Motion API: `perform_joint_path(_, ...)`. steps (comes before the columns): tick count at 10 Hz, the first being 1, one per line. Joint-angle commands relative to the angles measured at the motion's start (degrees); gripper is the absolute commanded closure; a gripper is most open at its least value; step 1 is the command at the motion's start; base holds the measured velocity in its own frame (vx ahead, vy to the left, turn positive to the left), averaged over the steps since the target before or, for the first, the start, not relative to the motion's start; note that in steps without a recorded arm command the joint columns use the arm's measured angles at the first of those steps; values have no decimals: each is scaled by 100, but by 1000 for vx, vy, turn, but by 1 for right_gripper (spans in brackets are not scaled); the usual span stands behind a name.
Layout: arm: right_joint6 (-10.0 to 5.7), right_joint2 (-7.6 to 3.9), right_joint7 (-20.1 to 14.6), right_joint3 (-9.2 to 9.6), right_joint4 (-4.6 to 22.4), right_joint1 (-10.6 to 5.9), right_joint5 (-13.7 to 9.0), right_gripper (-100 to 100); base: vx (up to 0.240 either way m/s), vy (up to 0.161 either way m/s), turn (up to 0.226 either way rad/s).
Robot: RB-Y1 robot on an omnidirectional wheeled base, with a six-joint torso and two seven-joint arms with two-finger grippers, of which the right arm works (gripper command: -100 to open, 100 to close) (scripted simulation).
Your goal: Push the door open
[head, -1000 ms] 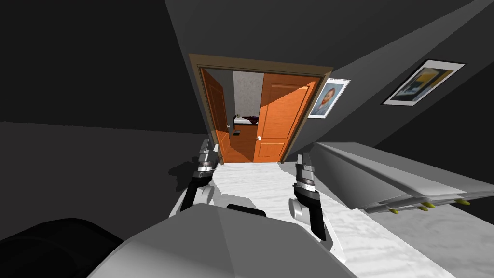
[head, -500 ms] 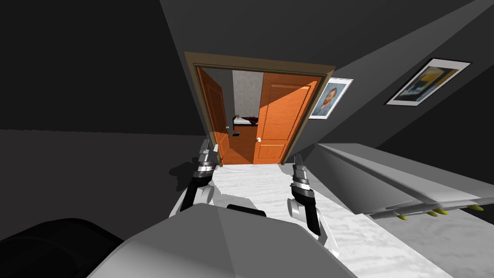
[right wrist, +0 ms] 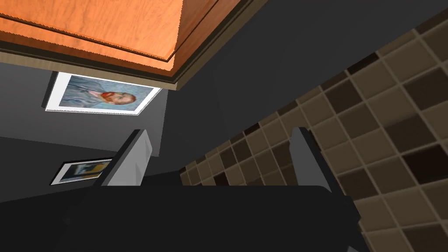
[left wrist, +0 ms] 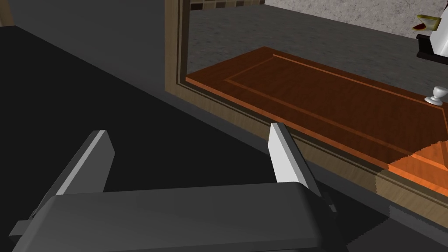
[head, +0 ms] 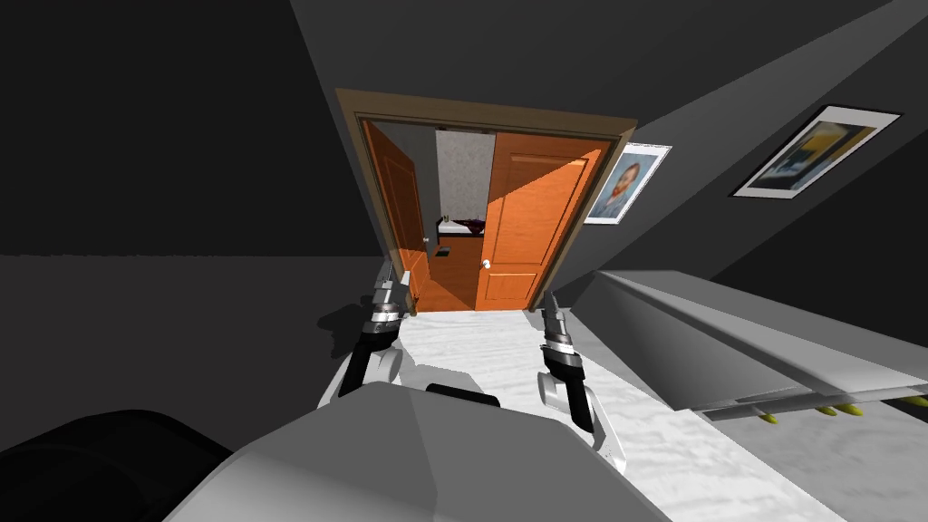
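The wooden door frame [head: 489,122] stands ahead of both grippers. Inside it the tall orange right door leaf [head: 530,217] stands upright and looks nearly shut, while the left leaf [head: 399,208] is swung inward. The right gripper [head: 550,308], jaws apart, is nearer, short of that leaf's foot. The left gripper [head: 388,285], jaws also apart, is by the frame's left post.

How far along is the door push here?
Done: the left door leaf stands swung inward. In hand: left gripper and right gripper hang short of the door frame, jaws open, touching nothing. Left: the right door leaf sits in its frame.
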Motion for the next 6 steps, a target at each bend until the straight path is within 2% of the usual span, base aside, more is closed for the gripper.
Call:
perform_joint_path(1, -22, -19, 178, -13, 218, -89, 76, -100, 98, 7, -7)
perform_joint_path(6, -107, -68, 703, -57, 914, -343, 310, -100, 99, -6, -6)
